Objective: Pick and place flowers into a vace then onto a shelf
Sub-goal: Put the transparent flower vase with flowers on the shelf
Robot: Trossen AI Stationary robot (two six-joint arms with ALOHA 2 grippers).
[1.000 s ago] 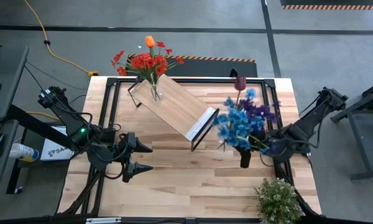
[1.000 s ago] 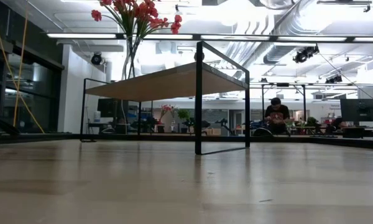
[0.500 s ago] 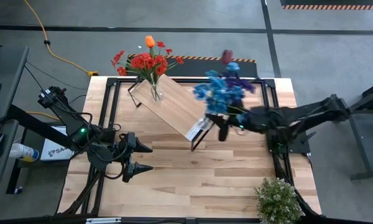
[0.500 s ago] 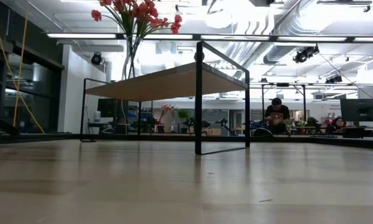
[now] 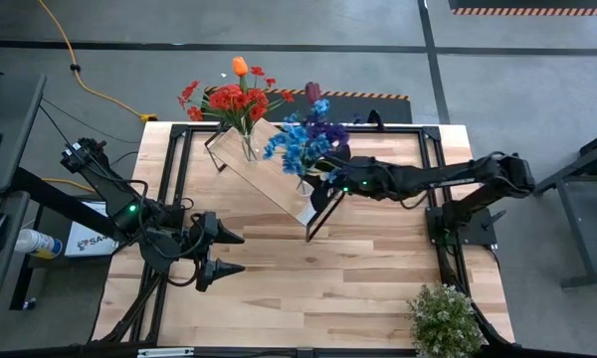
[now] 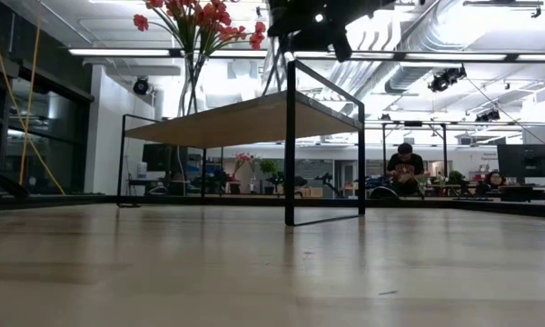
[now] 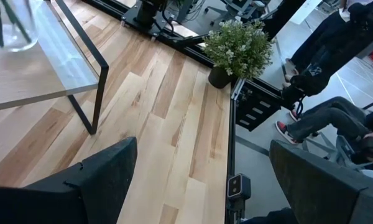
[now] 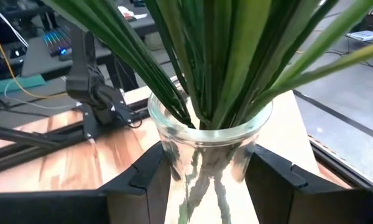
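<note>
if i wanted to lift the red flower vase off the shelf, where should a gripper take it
By the clear glass body of the red-flower vase, below the blooms and above the shelf, coming in level from the side. It stands upright near the shelf's far end, and the red flowers spread wide overhead, probably blocking a top approach.

Bushy potted plant [image 5: 444,320] at table's [image 5: 308,298] near right corner; orange cable [image 5: 80,75] on floor.

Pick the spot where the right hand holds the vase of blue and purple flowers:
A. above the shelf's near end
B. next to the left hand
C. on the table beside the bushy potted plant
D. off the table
A: in the high view the right hand holds the blue and purple flowers over the shelf, fingers around the glass vase.
</note>
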